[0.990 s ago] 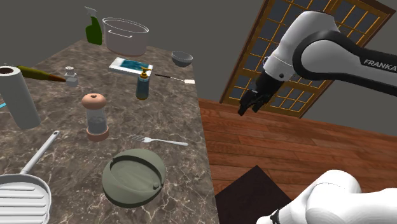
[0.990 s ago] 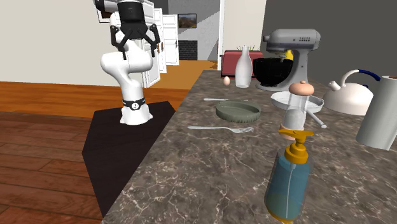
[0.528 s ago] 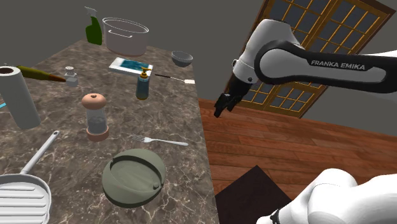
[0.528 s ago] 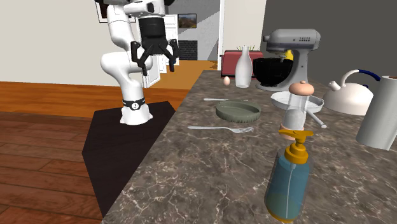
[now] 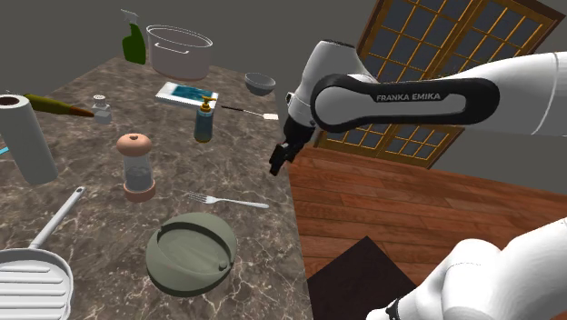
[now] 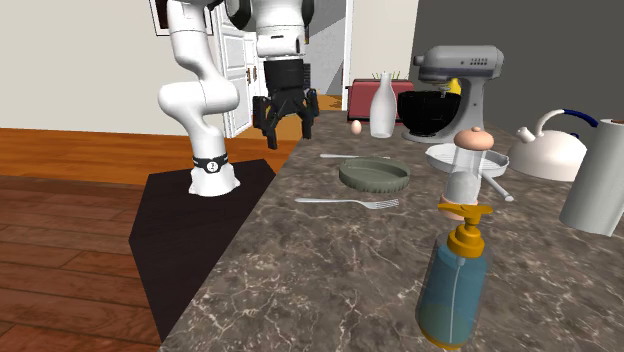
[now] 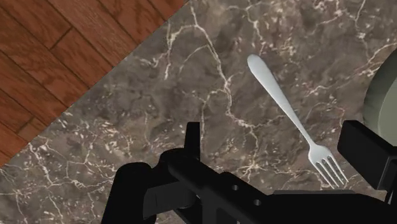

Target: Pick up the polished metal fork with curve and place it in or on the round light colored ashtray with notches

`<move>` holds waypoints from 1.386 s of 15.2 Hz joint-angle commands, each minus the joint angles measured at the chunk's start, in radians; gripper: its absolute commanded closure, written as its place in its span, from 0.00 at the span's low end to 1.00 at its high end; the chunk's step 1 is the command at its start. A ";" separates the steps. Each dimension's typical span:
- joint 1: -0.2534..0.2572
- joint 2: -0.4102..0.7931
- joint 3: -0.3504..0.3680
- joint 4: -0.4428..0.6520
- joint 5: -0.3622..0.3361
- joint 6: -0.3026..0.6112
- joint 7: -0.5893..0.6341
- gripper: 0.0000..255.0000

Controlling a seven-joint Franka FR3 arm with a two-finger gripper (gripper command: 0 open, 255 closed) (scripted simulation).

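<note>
The silver fork [image 5: 227, 200] lies flat on the dark marble counter [image 5: 82, 173], close to the counter's edge on the shoulder view's right. A round grey-green ashtray [image 5: 191, 253] with notches sits just in front of it. My gripper [image 5: 277, 165] hangs open in the air over the counter's edge, above and to the right of the fork's handle, holding nothing. In the second exterior view the gripper [image 6: 287, 137] spreads its fingers above the counter corner, left of the ashtray [image 6: 373, 175] and behind the fork [image 6: 348, 202]. The wrist view has the fork [image 7: 289, 114] between the open fingers [image 7: 191, 137], with the ashtray rim [image 7: 382, 95] beside it.
A pepper grinder [image 5: 137, 166], a soap bottle [image 5: 203, 120], a paper towel roll [image 5: 27, 136] and a grill pan [image 5: 36, 277] stand on the counter. A pot [image 5: 179, 50] and a bowl [image 5: 260, 84] are at the back. Wooden floor [image 5: 409, 209] lies beyond the edge.
The arm has swung down and toward the shoulder view's left, bringing the open gripper from over the floor to above the counter's edge near the fork. Nothing on the counter moved.
</note>
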 commanded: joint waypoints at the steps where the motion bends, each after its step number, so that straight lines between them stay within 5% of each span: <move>1: 0.016 0.062 0.015 0.036 -0.005 0.025 -0.025 0.00; 14: 0.124 0.475 0.108 0.329 -0.099 0.125 -0.138 0.00; 21: 0.130 0.521 0.105 0.307 -0.112 0.192 -0.131 0.00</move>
